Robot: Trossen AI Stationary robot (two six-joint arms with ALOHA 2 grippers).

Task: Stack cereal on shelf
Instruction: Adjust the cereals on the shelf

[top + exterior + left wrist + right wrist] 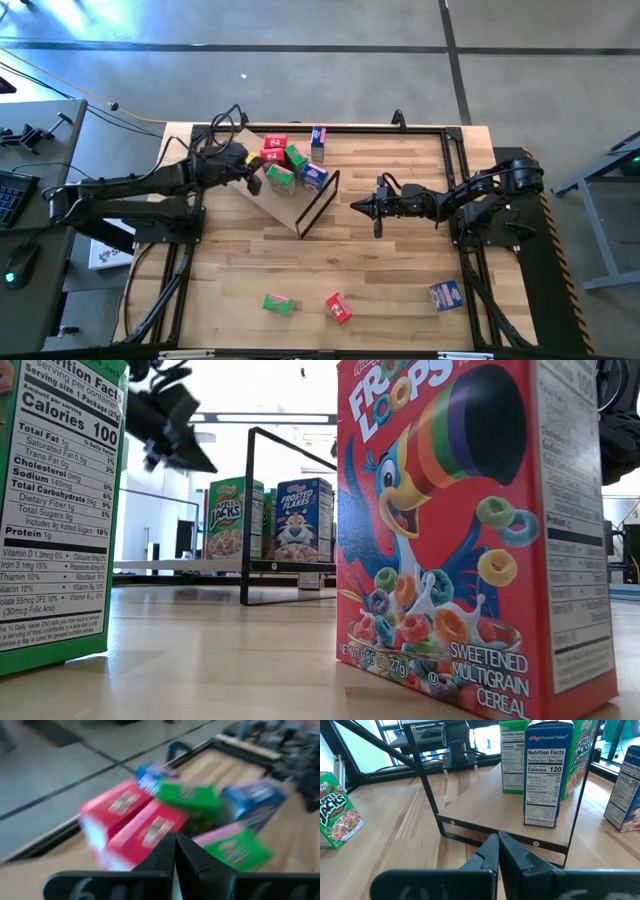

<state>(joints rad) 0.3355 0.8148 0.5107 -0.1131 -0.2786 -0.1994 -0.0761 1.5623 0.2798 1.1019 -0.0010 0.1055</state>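
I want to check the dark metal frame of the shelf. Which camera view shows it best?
The right wrist view: the frame stands close in front, both posts and the bottom bar clear. The high view shows it only as a thin dark line. The low view shows it far off, partly hidden. The left wrist view does not show it.

**Red, green and blue on pale wood**

Colour everywhere: a red cereal box (470,530) up close, rainbow-beaked toucan and multicoloured loops on its front. Beside it a green box (55,500) with a white, black-printed nutrition panel. Further back, a blue box (303,518) and another green one (236,518) stand on the light-tan shelf (495,812), framed in thin black metal. The worktop (400,260) shows pale striped wood.
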